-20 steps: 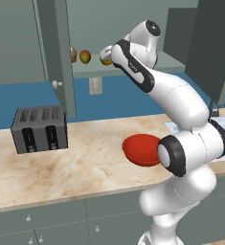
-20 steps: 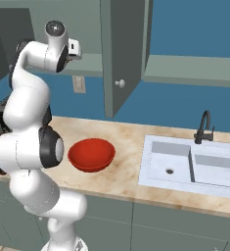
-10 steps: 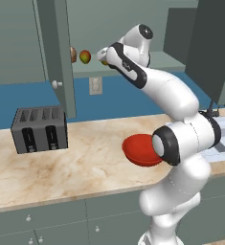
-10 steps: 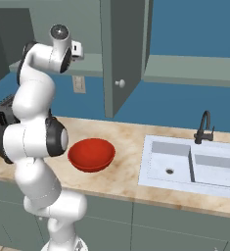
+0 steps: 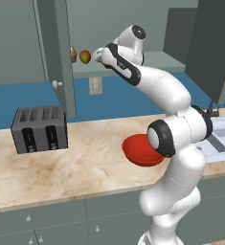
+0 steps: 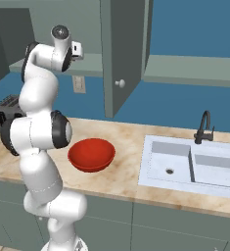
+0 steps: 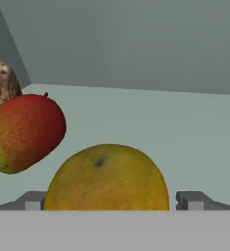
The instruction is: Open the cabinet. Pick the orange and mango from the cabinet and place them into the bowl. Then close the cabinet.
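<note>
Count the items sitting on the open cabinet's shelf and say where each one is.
3. The round orange-yellow fruit sits nearest, between the open pincer's tips. The oval red-green mango lies to its left in the hand view. The brownish round item is behind the mango. More may be hidden.

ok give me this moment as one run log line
cabinet: open | gripper: open, straddling orange on shelf | mango: beside orange, untouched | bowl: empty on counter
</note>
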